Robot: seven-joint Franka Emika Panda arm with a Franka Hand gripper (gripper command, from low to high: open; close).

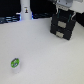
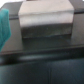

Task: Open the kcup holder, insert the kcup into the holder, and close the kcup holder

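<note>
The kcup holder (image 2: 45,62) fills most of the blurred wrist picture as a dark, flat-topped box. A grey rectangular block (image 2: 44,24) (probably gripper hardware) sits toward twelve o'clock; a teal shape (image 2: 4,27) shows at nine o'clock.

Matt black plastic on the kcup holder (image 1: 63,26); shiny foil (green and white) on the white plastic kcup (image 1: 15,63); smooth pale table (image 1: 45,55).

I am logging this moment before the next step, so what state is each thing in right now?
Black boxy two-tier kcup holder: upright on the table, both drawers apparently shut.
Small white kcup with green foil top: on its side on the table, far from the holder, untouched.
White robot gripper: above the holder, holding nothing visible; open or shut cannot be told.
</note>
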